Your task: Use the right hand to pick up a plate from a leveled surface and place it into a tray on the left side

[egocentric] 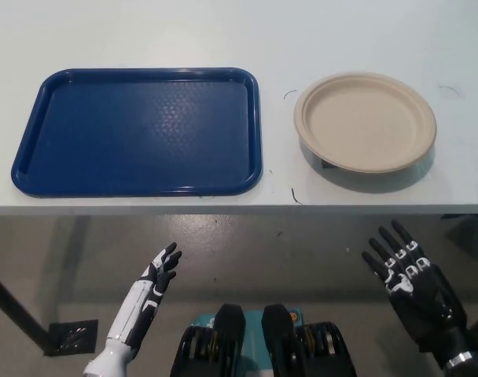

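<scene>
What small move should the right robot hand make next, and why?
Probably it should rise and reach forward toward the near rim of the plate. The right robot hand is open, below the table edge, almost straight under the plate and not touching it. The tray on the left holds nothing yet. The left robot hand rests low, open.

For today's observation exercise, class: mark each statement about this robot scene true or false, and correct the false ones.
1. The beige plate lies inside the blue tray. False: it sits on the white table, right of the tray.
2. The tray holds nothing. True.
3. The black right robot hand grips the plate. False: it is open, below the table edge.
4. The white left robot hand is open, holding nothing. True.
</scene>
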Robot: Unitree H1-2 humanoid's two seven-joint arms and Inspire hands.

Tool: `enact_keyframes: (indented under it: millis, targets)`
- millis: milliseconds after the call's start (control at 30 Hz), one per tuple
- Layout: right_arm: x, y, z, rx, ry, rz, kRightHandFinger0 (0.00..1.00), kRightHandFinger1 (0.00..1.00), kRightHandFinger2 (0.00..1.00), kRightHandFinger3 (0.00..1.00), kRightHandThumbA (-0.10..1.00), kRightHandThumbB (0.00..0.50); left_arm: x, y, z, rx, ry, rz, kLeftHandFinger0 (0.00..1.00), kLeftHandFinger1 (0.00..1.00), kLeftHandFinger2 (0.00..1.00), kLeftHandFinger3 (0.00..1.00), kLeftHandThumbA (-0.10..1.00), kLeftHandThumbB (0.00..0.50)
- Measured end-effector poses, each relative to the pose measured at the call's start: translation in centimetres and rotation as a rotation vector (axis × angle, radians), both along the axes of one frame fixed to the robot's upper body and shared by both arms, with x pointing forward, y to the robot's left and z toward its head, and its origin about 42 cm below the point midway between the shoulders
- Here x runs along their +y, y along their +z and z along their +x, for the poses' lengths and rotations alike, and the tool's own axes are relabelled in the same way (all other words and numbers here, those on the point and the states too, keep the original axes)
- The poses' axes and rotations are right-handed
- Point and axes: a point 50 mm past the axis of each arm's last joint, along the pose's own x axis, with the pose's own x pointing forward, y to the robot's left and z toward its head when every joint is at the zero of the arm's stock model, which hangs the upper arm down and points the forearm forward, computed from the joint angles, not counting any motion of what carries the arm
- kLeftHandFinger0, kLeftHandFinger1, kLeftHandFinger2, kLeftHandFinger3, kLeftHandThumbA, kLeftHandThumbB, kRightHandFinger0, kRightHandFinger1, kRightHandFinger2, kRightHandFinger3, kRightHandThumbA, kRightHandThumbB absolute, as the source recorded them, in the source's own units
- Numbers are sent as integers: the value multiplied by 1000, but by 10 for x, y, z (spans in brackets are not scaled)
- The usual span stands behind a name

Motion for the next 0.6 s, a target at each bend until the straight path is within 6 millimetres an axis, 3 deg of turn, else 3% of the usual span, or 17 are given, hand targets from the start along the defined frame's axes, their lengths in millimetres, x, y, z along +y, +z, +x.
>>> enact_keyframes:
  millis: [267,600]
  targets:
    - [-1,8,8,21,26,130,1000,1000,1000,1000,1000,358,0,0,0,-1,-1,2,1000,1000,1000,1000,1000,137]
    - [5,28,22,17,78,310,1000,1000,1000,1000,1000,366,-1,3,4,-11,-4,7,1000,1000,1000,1000,1000,152]
